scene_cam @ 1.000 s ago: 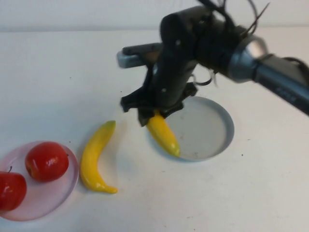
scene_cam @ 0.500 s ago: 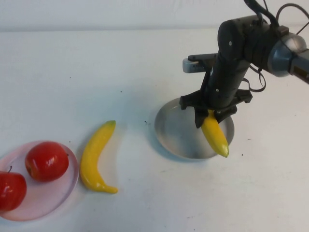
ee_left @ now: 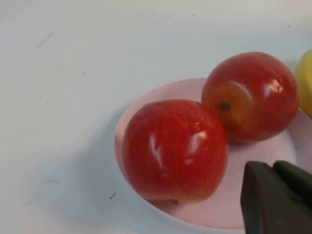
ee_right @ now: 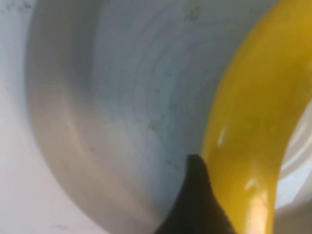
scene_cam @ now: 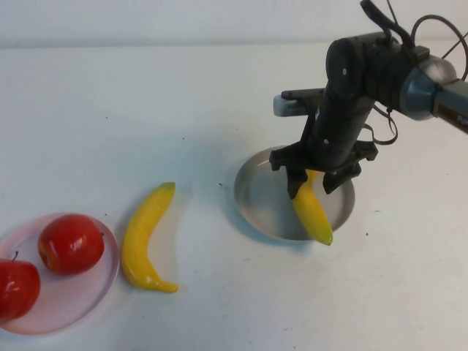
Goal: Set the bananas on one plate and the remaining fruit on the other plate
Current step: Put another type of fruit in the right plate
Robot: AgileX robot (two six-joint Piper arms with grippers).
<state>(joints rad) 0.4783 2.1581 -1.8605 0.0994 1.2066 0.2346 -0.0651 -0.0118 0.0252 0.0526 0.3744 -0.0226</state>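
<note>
My right gripper [scene_cam: 314,178] is letting go of a yellow banana [scene_cam: 312,209] on the grey-blue plate [scene_cam: 257,197], its lower tip near the plate's front rim. In the right wrist view the banana [ee_right: 248,122] lies on the plate [ee_right: 112,97] beside one dark finger [ee_right: 195,204]. The second banana [scene_cam: 144,238] lies on the table left of the middle. Two red apples [scene_cam: 71,243] [scene_cam: 16,287] sit on the pale pink plate [scene_cam: 80,300] at the front left. In the left wrist view my left gripper [ee_left: 280,195], its fingers together, hovers over that plate [ee_left: 146,97] beside the apples [ee_left: 174,150] [ee_left: 250,96].
The white table [scene_cam: 131,110] spreads around both plates. The right arm [scene_cam: 409,80] reaches in from the right side.
My right gripper carried the banana rightward across the grey-blue plate, then came back a little left and lower. The left side has not moved.
</note>
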